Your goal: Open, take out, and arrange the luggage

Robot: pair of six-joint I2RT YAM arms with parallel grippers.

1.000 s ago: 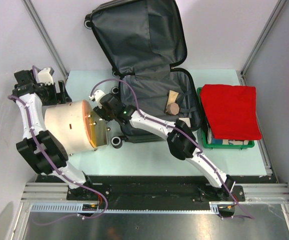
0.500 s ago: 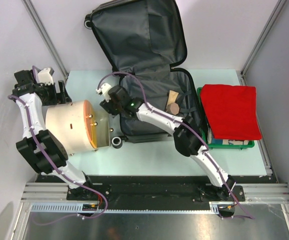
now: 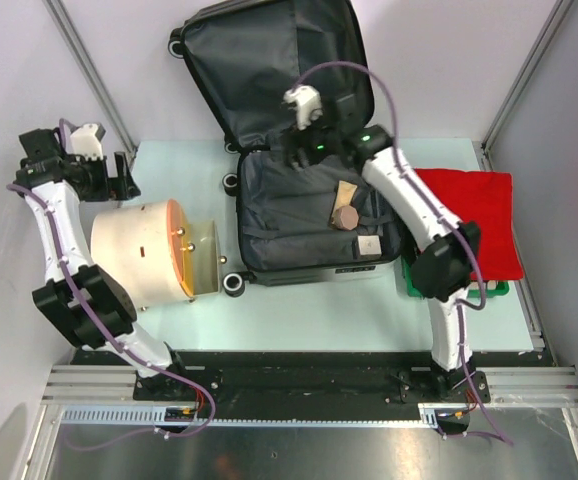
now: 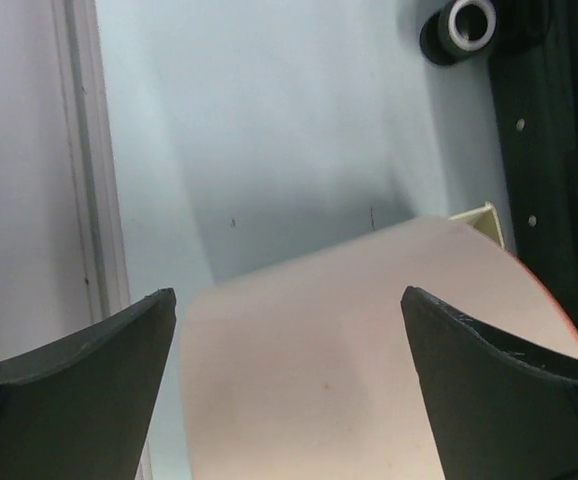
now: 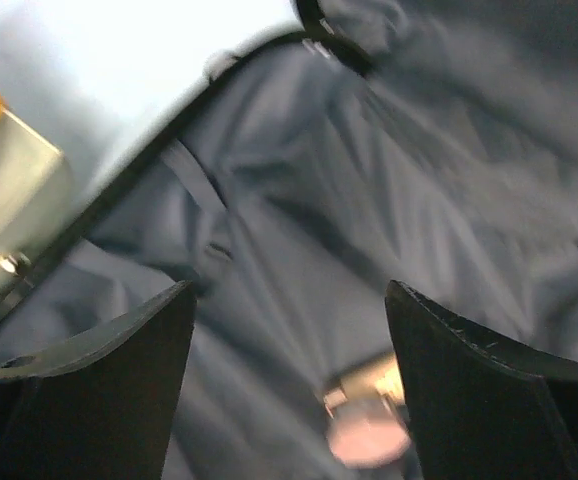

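The luggage [image 3: 299,215] lies open on the table, its lid [image 3: 269,60] leaning back and dark grey lining showing. Small wooden blocks [image 3: 347,216] lie in its base. My right gripper [image 3: 295,152] is open and empty above the back of the base, near the hinge. The right wrist view shows its gripper [image 5: 289,290] over the lining [image 5: 269,230], with blurred wooden blocks [image 5: 369,425] below. My left gripper [image 3: 122,176] is open and empty above the far side of the beige cylinder [image 3: 144,250]. It also shows in the left wrist view [image 4: 287,295], over the cylinder [image 4: 349,370].
A green bin [image 3: 456,290] covered by a red cloth [image 3: 464,220] stands right of the luggage. The cylinder's orange face [image 3: 177,245] points toward the luggage. A luggage wheel [image 4: 466,25] and the shell edge [image 4: 549,150] lie right of the left gripper. Frame posts stand at the back corners.
My right arm has swung from the gap between cylinder and luggage up and rightwards, to over the back of the open base. The left arm shifted only slightly.
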